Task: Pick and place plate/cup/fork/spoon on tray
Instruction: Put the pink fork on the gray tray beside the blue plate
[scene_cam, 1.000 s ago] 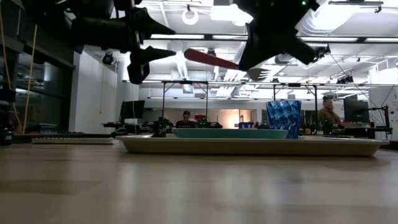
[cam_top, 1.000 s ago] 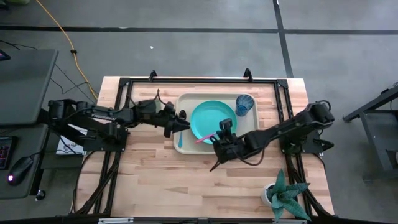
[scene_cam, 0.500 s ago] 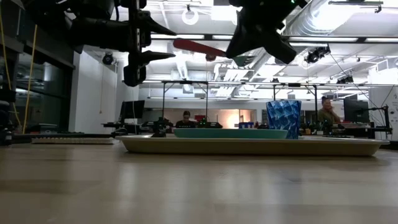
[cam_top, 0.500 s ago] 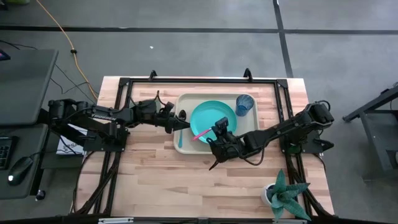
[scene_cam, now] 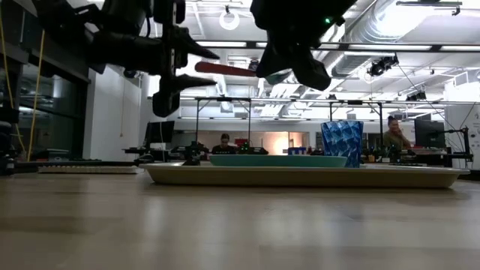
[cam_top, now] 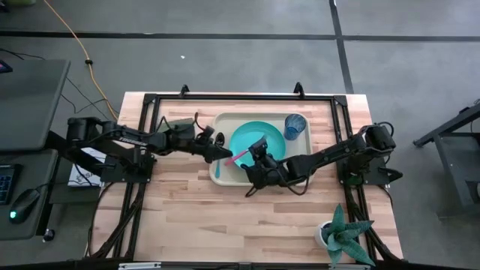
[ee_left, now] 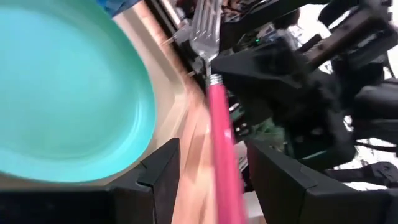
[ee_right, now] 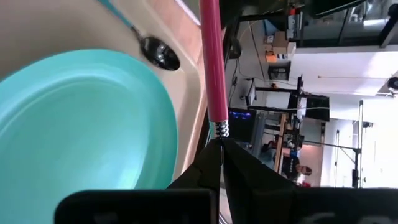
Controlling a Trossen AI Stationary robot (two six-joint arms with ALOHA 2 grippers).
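Observation:
My right gripper (cam_top: 250,160) is shut on the fork (cam_top: 238,156), held in the air over the near left part of the beige tray (cam_top: 225,120). The fork's red-pink handle (ee_left: 222,155) points at my left gripper (cam_top: 223,153). That gripper is open, with a finger on either side of the handle's free end (scene_cam: 204,67); I cannot tell if they touch it. The turquoise plate (cam_top: 259,141) and the blue cup (cam_top: 295,126) rest on the tray. The spoon (cam_top: 218,154) lies on the tray's left side, its bowl (ee_right: 160,55) toward the far edge. My right gripper pinches the fork just past the silver neck (ee_right: 218,129), at the tine end, between its two fingers. The fingers come from the table's right, crosswise to the fork. The fork is lifted clear of the tray, nearly level (scene_cam: 229,70), handle toward the left.
A white pot with a spiky green plant (cam_top: 343,234) stands at the near right corner of the table. The black frame (cam_top: 240,97) runs along the table's far side. Bare wood (cam_top: 225,217) lies between the tray and the near edge.
My right gripper has carried the fork toward the table's left and a little toward the far edge, and the fork has levelled out. My left gripper has shifted slightly to the right. The handle's free end now lies between the left fingers.

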